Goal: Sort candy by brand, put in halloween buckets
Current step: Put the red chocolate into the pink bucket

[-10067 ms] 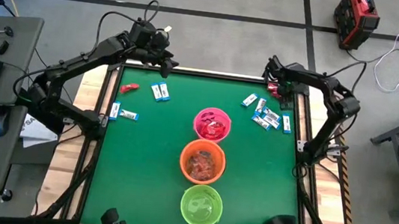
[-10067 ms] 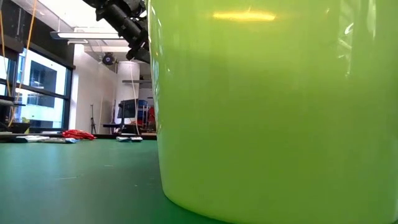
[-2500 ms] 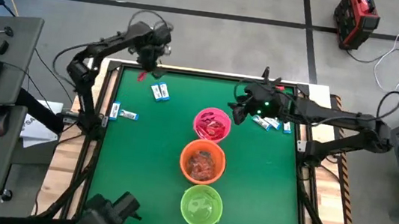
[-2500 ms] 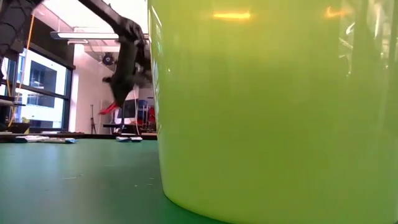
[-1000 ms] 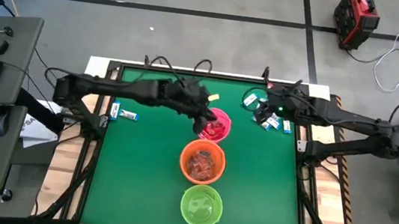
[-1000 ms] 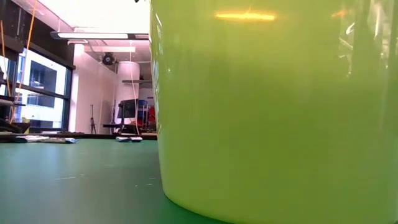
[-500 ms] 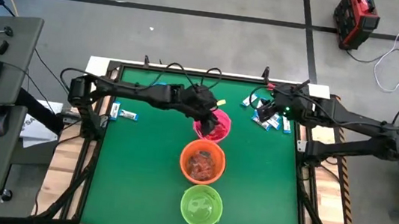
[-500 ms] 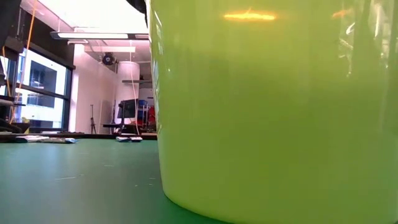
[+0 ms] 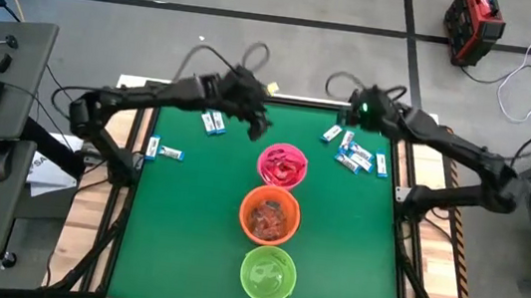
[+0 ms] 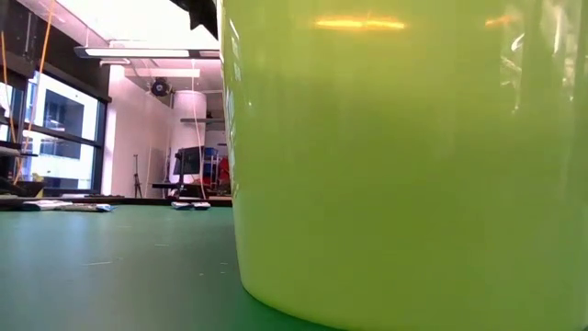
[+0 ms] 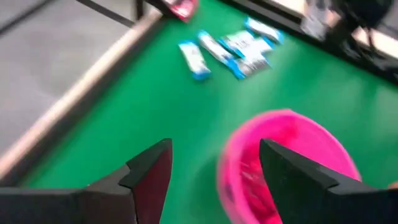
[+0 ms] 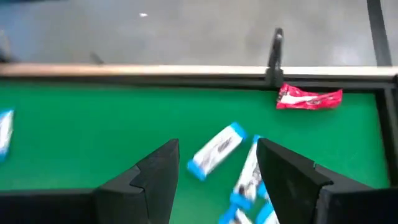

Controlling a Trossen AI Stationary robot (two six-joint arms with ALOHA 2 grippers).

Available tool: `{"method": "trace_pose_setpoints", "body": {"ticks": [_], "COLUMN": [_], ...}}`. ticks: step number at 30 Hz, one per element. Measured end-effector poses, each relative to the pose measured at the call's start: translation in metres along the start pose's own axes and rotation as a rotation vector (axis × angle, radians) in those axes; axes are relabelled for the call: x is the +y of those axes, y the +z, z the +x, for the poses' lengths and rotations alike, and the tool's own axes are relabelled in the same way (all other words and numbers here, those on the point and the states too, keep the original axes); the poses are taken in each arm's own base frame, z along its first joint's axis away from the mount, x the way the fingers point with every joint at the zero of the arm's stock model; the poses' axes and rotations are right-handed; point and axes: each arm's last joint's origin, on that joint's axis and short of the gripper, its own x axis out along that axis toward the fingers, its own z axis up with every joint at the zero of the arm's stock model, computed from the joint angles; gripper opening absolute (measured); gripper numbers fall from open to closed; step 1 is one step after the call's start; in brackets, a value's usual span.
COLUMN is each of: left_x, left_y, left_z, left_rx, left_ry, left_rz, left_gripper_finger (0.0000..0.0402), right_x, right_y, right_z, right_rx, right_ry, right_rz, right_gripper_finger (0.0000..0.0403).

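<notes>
Three buckets stand in a row down the table's middle: pink [image 9: 283, 165] farthest, orange [image 9: 269, 216], lime green [image 9: 267, 274] nearest. The green bucket [image 10: 404, 156] fills the low view. My left gripper [image 9: 259, 124] hovers open and empty just left of and beyond the pink bucket [image 11: 286, 163]. My right gripper [image 9: 355, 115] is open and empty near the far edge, over a cluster of blue-and-white candies [image 9: 355, 155] lying flat on the mat. Its wrist view shows these blue-and-white candies [image 12: 217, 149] and one red candy [image 12: 309, 98].
More blue-and-white candies lie on the left: two [image 9: 213, 121] near the far edge, two [image 9: 163, 150] by the left edge. Red packets fill the pink bucket, orange-red ones the orange bucket. Bare green mat lies on both sides of the bucket row. The table has a raised rim [image 12: 186, 71].
My left gripper has drawn back from over the pink bucket toward the table's far-left. My right gripper has moved from the blue-and-white cluster toward the far edge, with its arm swung up. No candy on the mat has visibly shifted.
</notes>
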Motion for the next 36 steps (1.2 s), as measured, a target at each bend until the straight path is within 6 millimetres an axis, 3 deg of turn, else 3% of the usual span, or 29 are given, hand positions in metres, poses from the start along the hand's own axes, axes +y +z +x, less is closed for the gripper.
{"method": "trace_pose_setpoints", "body": {"ticks": [5,10,19,23,28,36], "left_x": [0.039,0.057,0.064,0.064,0.064,0.064], "left_y": [0.009,0.01,0.009,0.009,0.005,0.005], "left_z": [-0.024,-0.043,-0.049,-0.048,-0.048,-0.048], "left_rx": [-0.06,-0.067,-0.059,-0.049,-0.017,-0.012], "left_ry": [0.058,0.037,0.02,0.021,0.022,0.025], "left_rz": [-0.045,-0.047,-0.014,-0.019,-0.044,0.014], "left_gripper_finger": [0.023,0.023,0.023,0.023,0.023,0.0229], "right_x": [-0.028,-0.064,-0.101,-0.107,-0.11,-0.11], "right_y": [0.036,0.055,0.045,0.04,0.036,0.029], "right_z": [0.06,0.107,0.174,0.186,0.19,0.179], "right_rx": [-0.034,-0.079,0.118,0.118,0.126,0.198], "right_ry": [-0.13,-0.246,-0.335,-0.388,-0.439,-0.511], "right_rz": [0.352,0.807,1.122,1.243,1.274,1.211], "right_gripper_finger": [0.0209,0.0209,0.0209,0.0209,0.0209,0.0209]}}
